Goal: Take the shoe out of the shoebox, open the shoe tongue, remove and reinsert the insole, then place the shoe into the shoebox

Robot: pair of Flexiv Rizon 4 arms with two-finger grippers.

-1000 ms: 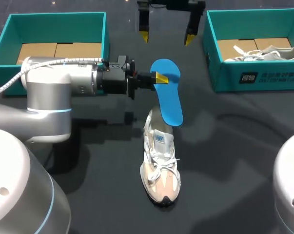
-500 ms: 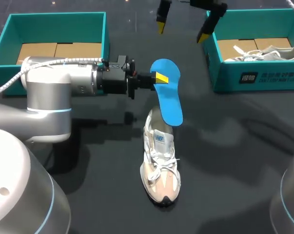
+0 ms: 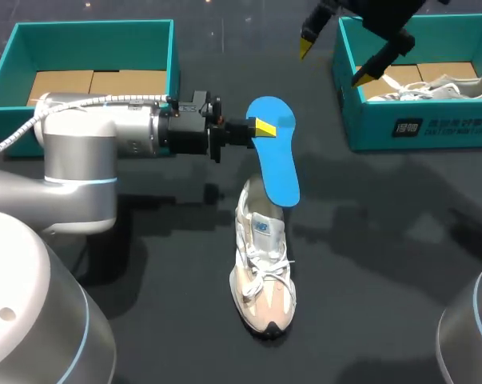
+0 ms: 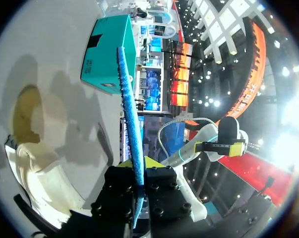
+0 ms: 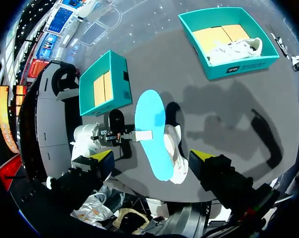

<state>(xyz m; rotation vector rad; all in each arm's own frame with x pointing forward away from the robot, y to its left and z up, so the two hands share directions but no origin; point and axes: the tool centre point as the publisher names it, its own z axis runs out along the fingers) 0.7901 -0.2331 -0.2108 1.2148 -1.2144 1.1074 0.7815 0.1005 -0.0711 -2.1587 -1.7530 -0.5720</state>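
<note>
The shoe [image 3: 262, 276] is sitting out on the surface [image 3: 384, 264], lower middle of the head view. The blue insole [image 3: 276, 164] is out, and the left hand [image 3: 260, 128] is clamping its edge just above centre. Reinserting and boxing are remaining. The shoe's long axis is running top to bottom, toe pointing down-frame. The right hand [image 3: 332, 64], fingers apart, is hovering upper right.

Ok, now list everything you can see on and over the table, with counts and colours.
left shoebox: one, teal, far left, no shoe inside.
right shoebox: one, teal, far right.
white shoe: one, white, inside the right shoebox.
cream shoe: one, cream and white, mid-table.
insole: one, blue, lower end by the cream shoe's heel.
table: one, dark.
left tool: one, yellow-tipped, shut on the insole.
right tool: one, yellow-tipped, open, in the air beside the right shoebox.
</note>
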